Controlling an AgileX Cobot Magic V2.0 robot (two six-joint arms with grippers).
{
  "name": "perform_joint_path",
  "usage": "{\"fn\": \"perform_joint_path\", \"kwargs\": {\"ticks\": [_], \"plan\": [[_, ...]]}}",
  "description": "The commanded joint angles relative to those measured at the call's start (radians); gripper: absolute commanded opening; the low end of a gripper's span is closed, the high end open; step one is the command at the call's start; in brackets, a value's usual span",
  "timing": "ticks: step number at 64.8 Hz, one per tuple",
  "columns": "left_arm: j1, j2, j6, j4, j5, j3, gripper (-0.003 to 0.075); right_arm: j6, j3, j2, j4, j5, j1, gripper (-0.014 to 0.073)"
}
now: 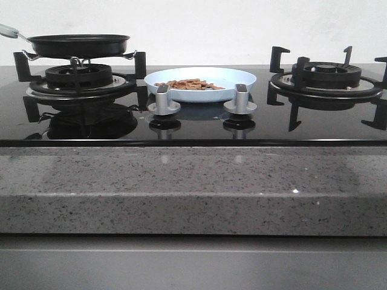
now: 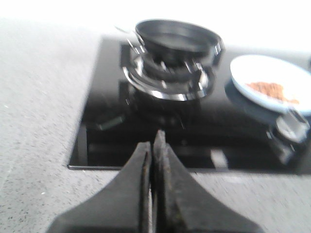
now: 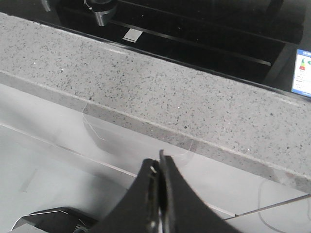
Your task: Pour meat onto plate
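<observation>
The pale blue plate [image 1: 233,77] sits on the black glass hob between the two burners, with a loose pile of reddish-brown meat [image 1: 188,84] in it. It also shows in the left wrist view [image 2: 252,73], with the meat [image 2: 269,90] on it. The black frying pan [image 1: 78,45] rests on the left burner and looks empty in the left wrist view [image 2: 177,36]. My left gripper [image 2: 152,143] is shut and empty, over the stone counter in front of the hob. My right gripper [image 3: 159,160] is shut and empty, in front of the counter's edge. Neither gripper shows in the front view.
Two silver knobs [image 1: 164,99] [image 1: 240,99] stand in front of the plate. The right burner [image 1: 326,78] has a bare black grate. The speckled grey counter [image 1: 193,181] runs along the hob's front. A sticker [image 3: 302,73] is at the hob's corner.
</observation>
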Motion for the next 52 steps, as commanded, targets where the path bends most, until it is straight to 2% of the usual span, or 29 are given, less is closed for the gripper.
{"fn": "perform_joint_path", "kwargs": {"ticks": [1, 11, 25, 36, 39, 52], "plan": [[0.016, -0.060, -0.009, -0.020, -0.167, 0.052, -0.0020, 0.000, -0.020, 0.009, -0.003, -0.056, 0.000, -0.0068], [0.021, -0.125, -0.009, -0.020, -0.261, 0.163, -0.0020, 0.000, -0.020, 0.009, -0.003, -0.055, 0.000, -0.0068], [0.022, -0.141, -0.009, -0.011, -0.466, 0.278, -0.0020, 0.000, -0.020, 0.009, -0.003, -0.055, 0.000, -0.0068], [0.035, -0.204, 0.000, -0.012, -0.520, 0.341, -0.0020, 0.000, -0.020, 0.009, -0.003, -0.055, 0.000, -0.0068], [0.048, -0.204, 0.000, -0.012, -0.485, 0.338, -0.0020, 0.000, -0.020, 0.009, -0.003, -0.054, 0.000, -0.0068], [0.073, -0.204, 0.080, -0.012, -0.525, 0.338, -0.0020, 0.000, -0.020, 0.009, -0.003, -0.052, 0.000, -0.0068]]}}
